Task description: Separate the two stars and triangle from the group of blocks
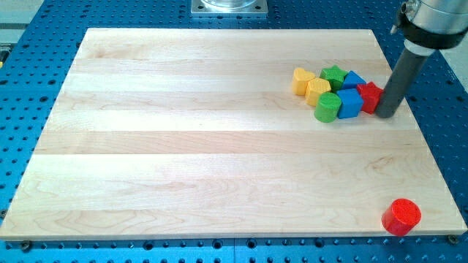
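Note:
A tight group of blocks sits at the view's upper right of the wooden board (183, 146). The green star (333, 74) is at the group's top, the blue triangle (354, 79) is right of it, and the red star (371, 96) is at the group's right end. My tip (386, 114) rests on the board right against the red star's right side, and the rod hides part of that star.
Two yellow blocks (303, 80) (318, 91) form the group's left end. A green cylinder (327, 107) and a blue cube (349, 103) lie along its lower side. A red cylinder (401, 216) stands alone at the board's lower right corner.

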Available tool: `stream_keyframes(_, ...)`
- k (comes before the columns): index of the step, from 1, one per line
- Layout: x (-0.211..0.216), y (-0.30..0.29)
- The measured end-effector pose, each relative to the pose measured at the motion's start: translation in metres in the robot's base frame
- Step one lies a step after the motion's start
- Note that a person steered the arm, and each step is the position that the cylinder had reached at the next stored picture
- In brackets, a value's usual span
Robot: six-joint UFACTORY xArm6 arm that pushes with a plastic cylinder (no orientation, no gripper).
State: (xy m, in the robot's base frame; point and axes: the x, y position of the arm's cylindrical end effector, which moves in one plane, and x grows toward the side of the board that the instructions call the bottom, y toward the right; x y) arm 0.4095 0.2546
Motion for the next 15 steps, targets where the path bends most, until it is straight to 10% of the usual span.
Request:
stream_keyframes(9,-0.110,-0.063)
stream_keyframes(11,-0.061,-0.067)
stream_keyframes(15,-0.098,-0.157)
